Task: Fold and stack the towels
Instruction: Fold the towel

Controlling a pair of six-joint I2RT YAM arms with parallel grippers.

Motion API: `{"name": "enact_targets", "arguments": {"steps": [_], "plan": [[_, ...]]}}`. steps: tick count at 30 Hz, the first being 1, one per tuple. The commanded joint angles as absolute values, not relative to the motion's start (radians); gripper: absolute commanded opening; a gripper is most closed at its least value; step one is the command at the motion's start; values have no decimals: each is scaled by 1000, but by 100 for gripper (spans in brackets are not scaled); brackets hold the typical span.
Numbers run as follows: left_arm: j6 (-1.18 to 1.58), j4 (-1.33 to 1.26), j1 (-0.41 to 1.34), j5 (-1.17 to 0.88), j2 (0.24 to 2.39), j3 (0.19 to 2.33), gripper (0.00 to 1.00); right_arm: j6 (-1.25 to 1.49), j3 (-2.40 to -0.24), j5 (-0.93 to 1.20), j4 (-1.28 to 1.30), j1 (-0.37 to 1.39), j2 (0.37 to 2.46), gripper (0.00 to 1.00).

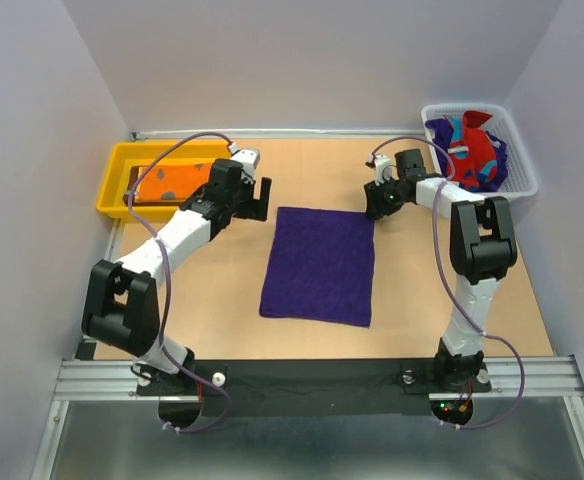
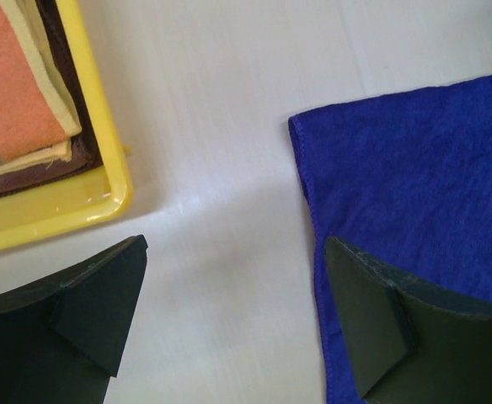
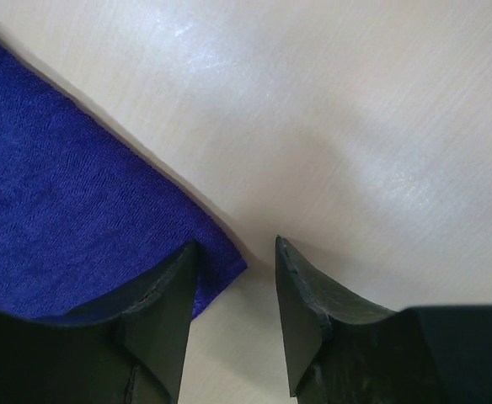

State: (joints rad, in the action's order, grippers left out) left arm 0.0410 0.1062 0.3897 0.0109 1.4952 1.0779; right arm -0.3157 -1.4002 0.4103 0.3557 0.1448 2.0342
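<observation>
From above, we see the purple towel spread flat on the table, midway between the arms. The left gripper hangs by its far left corner and the right gripper by its far right corner. An orange towel lies in the yellow tray far left. More towels fill the white basket far right.

On the left wrist, we see the fingers spread wide, one over the purple towel's edge. The orange towel sits on a brown towel.

On the right wrist, the fingers stand apart with the towel's corner between them.
</observation>
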Motion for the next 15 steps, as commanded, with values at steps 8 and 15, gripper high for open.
{"name": "enact_targets", "arguments": {"steps": [8, 15], "plan": [[-107, 129, 445, -4, 1670, 1273, 99, -318, -1385, 420, 416, 149, 2105, 34], [-193, 169, 446, -89, 1845, 1443, 97, -328, -1371, 420, 433, 149, 2106, 13]]}}
